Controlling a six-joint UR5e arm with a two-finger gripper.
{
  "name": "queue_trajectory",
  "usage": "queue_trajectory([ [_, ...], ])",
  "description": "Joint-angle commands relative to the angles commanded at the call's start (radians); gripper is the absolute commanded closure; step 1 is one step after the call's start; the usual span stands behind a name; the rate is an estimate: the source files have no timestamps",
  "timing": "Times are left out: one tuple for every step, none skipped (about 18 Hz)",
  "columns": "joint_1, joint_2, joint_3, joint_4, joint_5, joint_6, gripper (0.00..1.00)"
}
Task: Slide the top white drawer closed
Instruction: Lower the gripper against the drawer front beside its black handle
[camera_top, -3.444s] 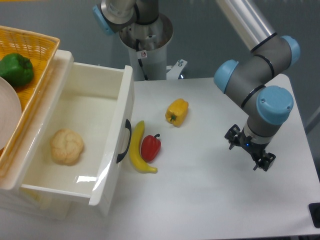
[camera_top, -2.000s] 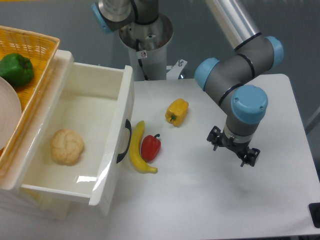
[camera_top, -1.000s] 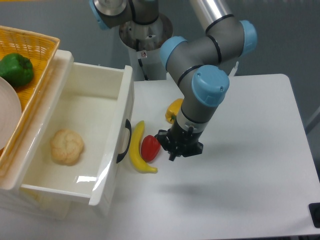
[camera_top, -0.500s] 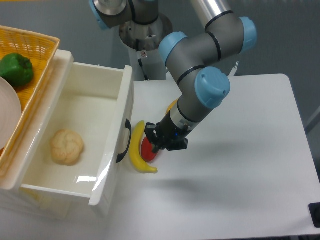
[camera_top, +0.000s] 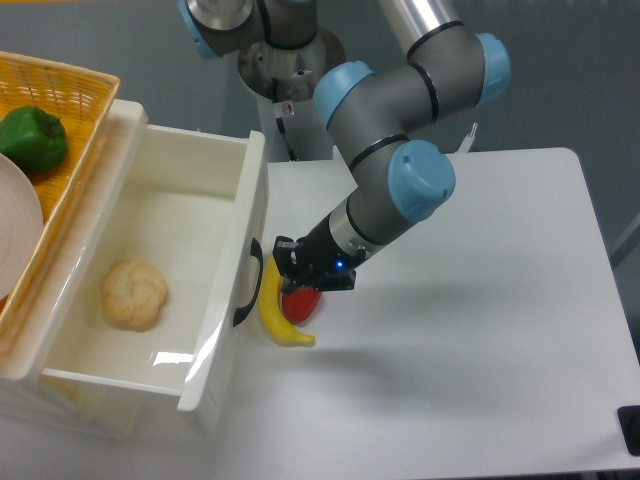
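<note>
The white counter (camera_top: 480, 400) fills the right and lower part of the view, with the small white cabinet (camera_top: 60, 410) standing at its left edge. The top white drawer (camera_top: 190, 215) is pulled far out toward the middle of the counter — a deep glossy box, open to the camera, with its curved black handle (camera_top: 248, 283) on the front panel facing right. A round pale bread roll (camera_top: 134, 293) lies inside it, toward the left wall.

The arm (camera_top: 400, 130) reaches down from the top of the view, grey tube with blue caps, bent at the elbow and slanting toward the drawer front. On top of the cabinet, at the upper left, sits a yellow wicker basket (camera_top: 70, 90) holding a green pepper (camera_top: 32, 137) and the edge of a white plate (camera_top: 15, 225).

The tool (camera_top: 296, 270) hangs low just beside the handle, above the fruit lying on the counter there. Its fingers are dark and seen end-on — I cannot tell whether they are spread or pressed together.

A banana (camera_top: 275, 318) lies on the counter close along the drawer front, and a red pepper (camera_top: 302, 303) sits against its right side, partly hidden under the tool.
</note>
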Motion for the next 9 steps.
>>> queue_trajectory([
  [-0.005, 0.000, 0.000, 0.000, -0.002, 0.000, 1.00],
  [-0.011, 0.003, 0.000, 0.000, -0.006, 0.000, 1.00],
  [-0.012, 0.003, 0.000, 0.000, -0.017, 0.000, 1.00],
  [-0.012, 0.005, 0.000, 0.000, -0.026, -0.002, 1.00],
  [-0.014, 0.005, 0.000, 0.000, -0.031, -0.002, 1.00],
  [-0.015, 0.005, 0.000, 0.000, -0.034, -0.002, 1.00],
  [-0.017, 0.005, 0.000, 0.000, -0.037, -0.002, 1.00],
  [-0.018, 0.006, 0.000, 0.000, -0.038, -0.002, 1.00],
  [-0.025, 0.005, 0.000, 0.000, -0.041, -0.002, 1.00],
])
